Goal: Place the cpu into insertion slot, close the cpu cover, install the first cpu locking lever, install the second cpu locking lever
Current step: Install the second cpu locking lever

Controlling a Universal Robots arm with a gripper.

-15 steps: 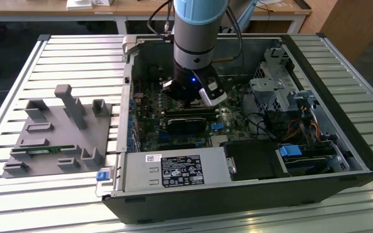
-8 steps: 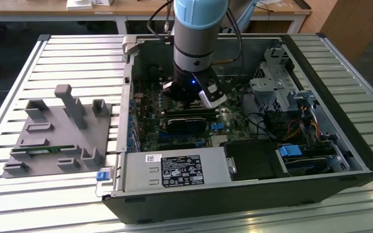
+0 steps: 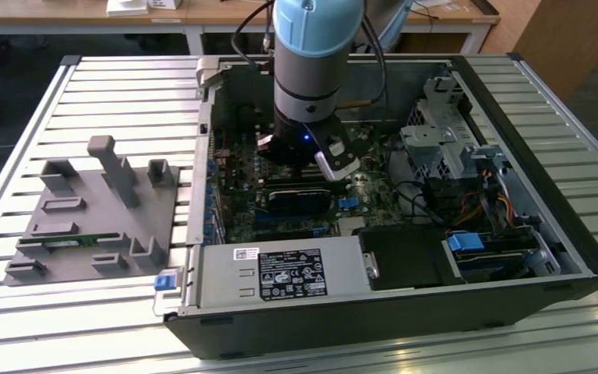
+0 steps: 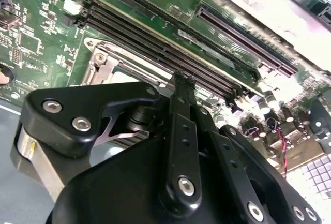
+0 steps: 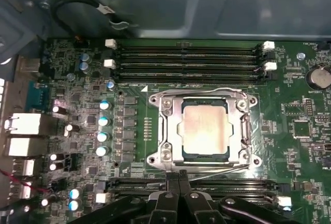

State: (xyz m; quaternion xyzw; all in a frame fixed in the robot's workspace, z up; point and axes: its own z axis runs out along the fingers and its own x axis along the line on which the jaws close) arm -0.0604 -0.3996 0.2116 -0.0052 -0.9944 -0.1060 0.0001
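You have the gripper hanging low inside the open computer case, its matte black fingers pressed together to a narrow tip with nothing between them. In the first wrist view that tip sits just beside the insertion slot, at the side where a thin steel lever runs along the socket.

The cpu already lies in the slot: a flat square with a dull, pale metal top. The cpu cover, a bright stamped steel frame with a square cut-out, lies down flat around it, screw heads at its corners. Another wire lever curves along the opposite side, toward the long black memory slots. Whether either lever is latched you cannot tell.

The second wrist view gives you what the first hides: the gripper's jointed black linkages with silver bolts, and a corner of the shiny socket frame past them on the glossy green motherboard.

From the exterior view you get the blue-and-grey arm reaching down into the case, which rests on a ribbed metal table; a grey moulded parts holder lies toward the exterior view's left edge.
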